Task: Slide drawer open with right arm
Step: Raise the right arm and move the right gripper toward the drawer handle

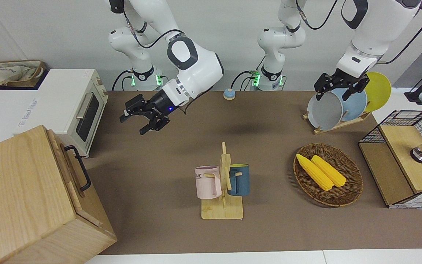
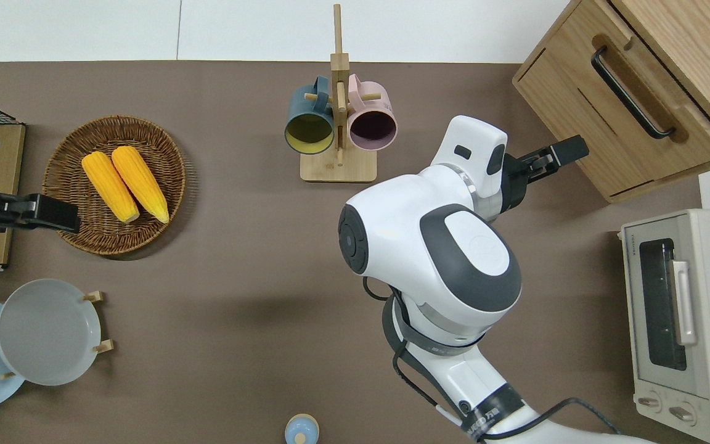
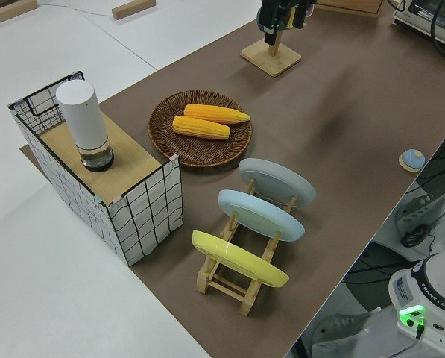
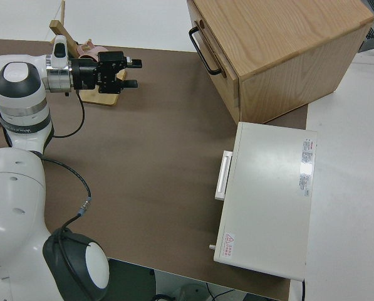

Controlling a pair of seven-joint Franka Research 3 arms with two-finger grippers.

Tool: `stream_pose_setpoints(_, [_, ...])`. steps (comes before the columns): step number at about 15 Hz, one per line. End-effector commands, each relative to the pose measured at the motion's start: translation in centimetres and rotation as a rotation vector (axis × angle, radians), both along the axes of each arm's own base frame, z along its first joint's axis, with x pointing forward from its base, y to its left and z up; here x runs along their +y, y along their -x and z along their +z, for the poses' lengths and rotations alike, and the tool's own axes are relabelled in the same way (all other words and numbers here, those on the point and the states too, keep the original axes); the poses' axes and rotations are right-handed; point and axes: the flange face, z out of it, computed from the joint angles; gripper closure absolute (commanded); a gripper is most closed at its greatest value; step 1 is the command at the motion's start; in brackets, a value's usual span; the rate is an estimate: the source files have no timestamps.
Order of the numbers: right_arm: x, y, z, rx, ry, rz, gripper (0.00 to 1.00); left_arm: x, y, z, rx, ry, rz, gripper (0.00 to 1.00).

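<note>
1. The wide light-wood drawer with a black bar handle (image 2: 630,92) sits shut in its big light-wood cabinet (image 1: 20,190) at the table's corner, at the right arm's end, farthest from the robots.
2. The right arm's black two-finger gripper (image 2: 561,154) hangs over bare brown table (image 2: 238,259) near the drawer front, fingers apart, touching nothing.
3. The left arm is parked.

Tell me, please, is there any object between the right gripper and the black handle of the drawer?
Nothing visible stands in the way. The right gripper is open, in the air over bare table, and points toward the drawer. Only open space lies between it and the handle. The mug stand is off to one side.
</note>
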Motion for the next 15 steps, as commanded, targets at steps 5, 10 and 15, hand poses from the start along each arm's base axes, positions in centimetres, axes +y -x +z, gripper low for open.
stream_pose_setpoints(5, [-1.3, -0.6, -3.1, -0.015, 0.243, 0.080, 0.019, -0.2, 0.3, 0.5, 0.004, -0.019, 0.005, 0.01])
stream_pose_setpoints(10, [-3.4, -1.2, -6.5, 0.031, 0.325, 0.157, 0.019, -0.2, 0.3, 0.4, 0.006, -0.019, 0.005, 0.01])
stream_pose_setpoints(15, [-6.8, -2.4, -9.0, 0.030, 0.452, 0.282, 0.019, -0.2, 0.3, 0.6, 0.003, -0.019, 0.005, 0.01])
